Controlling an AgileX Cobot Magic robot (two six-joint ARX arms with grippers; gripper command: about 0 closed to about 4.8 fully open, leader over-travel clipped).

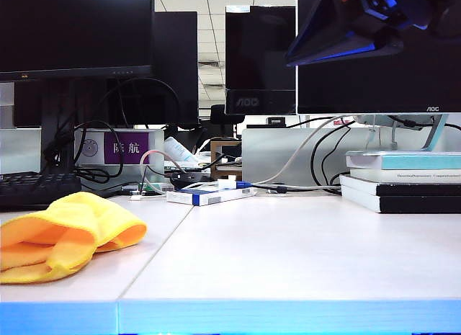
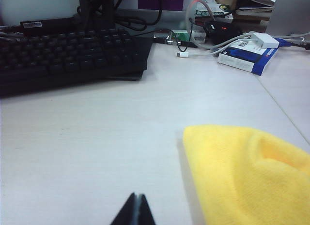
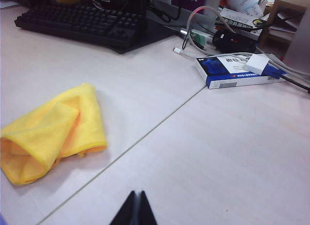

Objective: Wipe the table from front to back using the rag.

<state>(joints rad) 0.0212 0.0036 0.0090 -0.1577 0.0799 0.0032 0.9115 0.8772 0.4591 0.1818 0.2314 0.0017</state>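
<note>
The yellow rag [image 1: 65, 234] lies crumpled on the near left part of the pale table [image 1: 288, 256], just left of the thin seam. In the left wrist view my left gripper [image 2: 136, 195] is shut and empty above bare table, with the rag [image 2: 252, 176] close beside it but apart. My right gripper [image 3: 136, 192] is also shut and holds nothing; it hovers over the table on the other side of the seam [image 3: 145, 133] from the rag [image 3: 53, 130]. A dark part of an arm [image 1: 360, 25] hangs high at the right in the exterior view.
A black keyboard [image 1: 36, 187] sits at the back left. A blue-and-white box [image 1: 209, 196] with cables lies at the back middle. Stacked books [image 1: 403, 180] stand at the back right under monitors. A blue strip [image 1: 288, 317] runs along the front edge.
</note>
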